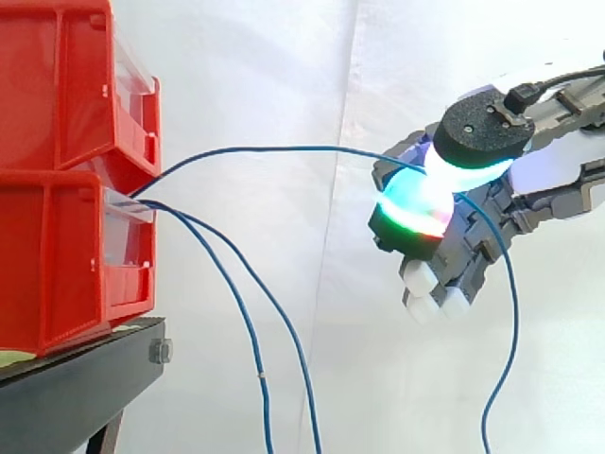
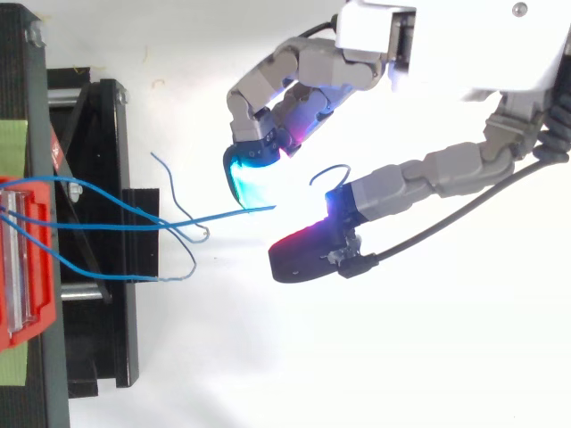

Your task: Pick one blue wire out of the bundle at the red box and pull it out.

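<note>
- Blue wire (image 1: 284, 148): it leaves the front of the lower red bin (image 1: 57, 265), arches up and away from the bin, and reaches the hand (image 2: 446, 53), well clear of the bin.
- The hand is curled in on it. The wire runs between the thumb pad (image 1: 482, 132) and a glowing finger pad (image 1: 414, 200), so I judge it pinched there.
- The other two blue wires (image 1: 251, 333) leave the same bin front and droop past the black stand (image 1: 85, 378), untouched.
- Step in hand, as I judge it: drawing the caught wire out of the bin.
- To do it well, pull straight away from the bin front along the wire's own line. Hold the pinch firm, because a thin wire could slide between such thick pads.
- Watch the two loose wires near the bin. If they stir, the pulled wire is dragging them.
- The side view gives the height: the arch rises above the bin's mouth, and a long tail hangs down beyond the hand.
- The top view gives the sideways lie: the three wires cross just out from the bin. The pads' glow washes out the contact spot, so how tight the grip is stays uncertain.
</note>
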Robot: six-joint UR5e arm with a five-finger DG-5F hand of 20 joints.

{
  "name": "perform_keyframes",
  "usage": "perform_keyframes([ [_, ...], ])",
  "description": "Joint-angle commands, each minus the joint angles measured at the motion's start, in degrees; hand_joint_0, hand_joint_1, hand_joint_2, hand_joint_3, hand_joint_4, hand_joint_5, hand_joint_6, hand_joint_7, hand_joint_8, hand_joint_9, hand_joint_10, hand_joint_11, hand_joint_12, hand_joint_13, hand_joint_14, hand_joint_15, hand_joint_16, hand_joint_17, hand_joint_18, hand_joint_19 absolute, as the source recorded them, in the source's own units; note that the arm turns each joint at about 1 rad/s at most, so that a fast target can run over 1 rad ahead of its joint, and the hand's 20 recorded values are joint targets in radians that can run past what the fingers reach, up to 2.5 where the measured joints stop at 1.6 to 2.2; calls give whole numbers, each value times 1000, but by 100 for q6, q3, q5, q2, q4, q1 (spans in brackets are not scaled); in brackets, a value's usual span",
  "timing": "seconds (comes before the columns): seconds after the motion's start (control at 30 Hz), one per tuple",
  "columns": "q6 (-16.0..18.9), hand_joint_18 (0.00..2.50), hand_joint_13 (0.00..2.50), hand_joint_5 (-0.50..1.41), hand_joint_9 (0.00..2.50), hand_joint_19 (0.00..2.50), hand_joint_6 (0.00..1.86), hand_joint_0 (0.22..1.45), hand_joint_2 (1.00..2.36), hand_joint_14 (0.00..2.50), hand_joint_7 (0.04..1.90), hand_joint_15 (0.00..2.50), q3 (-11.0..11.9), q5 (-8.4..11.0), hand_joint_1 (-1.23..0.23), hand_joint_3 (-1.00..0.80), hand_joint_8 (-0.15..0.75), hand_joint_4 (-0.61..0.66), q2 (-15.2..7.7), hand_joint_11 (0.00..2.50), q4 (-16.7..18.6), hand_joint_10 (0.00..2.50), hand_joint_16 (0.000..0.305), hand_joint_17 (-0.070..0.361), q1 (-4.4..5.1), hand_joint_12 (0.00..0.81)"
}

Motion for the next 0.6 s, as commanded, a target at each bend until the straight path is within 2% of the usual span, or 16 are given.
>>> perform_keyframes([
  [0.0,-1,585,657,-32,878,315,878,570,1013,10,1010,330,0,0,-729,-113,264,-7,0,153,0,4,57,128,3,459],
  [0.57,-1,582,656,-32,883,316,877,571,1013,10,1010,336,-9,0,-731,-113,265,-9,0,143,0,3,57,128,3,459],
])
